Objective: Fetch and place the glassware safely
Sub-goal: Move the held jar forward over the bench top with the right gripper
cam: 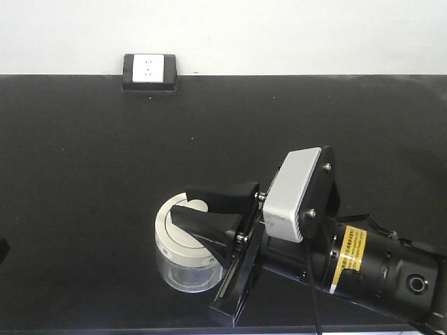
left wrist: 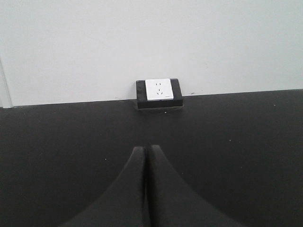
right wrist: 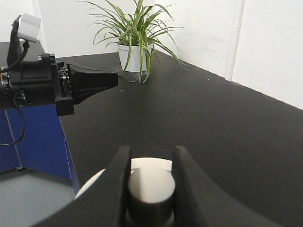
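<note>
The glassware (cam: pixel 183 271) is a squat clear jar with a cream-white lid (cam: pixel 167 234), standing near the front edge of the black table (cam: pixel 84 174). My right gripper (cam: pixel 183 202) reaches over it from the right. In the right wrist view its fingers (right wrist: pixel 118 179) press both sides of the lid's raised knob (right wrist: pixel 151 187), so the right gripper (right wrist: pixel 152 150) is shut on it. My left gripper (left wrist: pixel 145 149) is shut and empty, low over bare tabletop. The left gripper (right wrist: pixel 111 79) also shows far off to the jar's left in the right wrist view.
A black box with a white socket (cam: pixel 149 71) sits at the table's back edge against the wall, straight ahead of the left gripper. A potted spider plant (right wrist: pixel 135 52) stands at the table's far left end. A blue panel (right wrist: pixel 33 137) and grey floor lie past the front edge.
</note>
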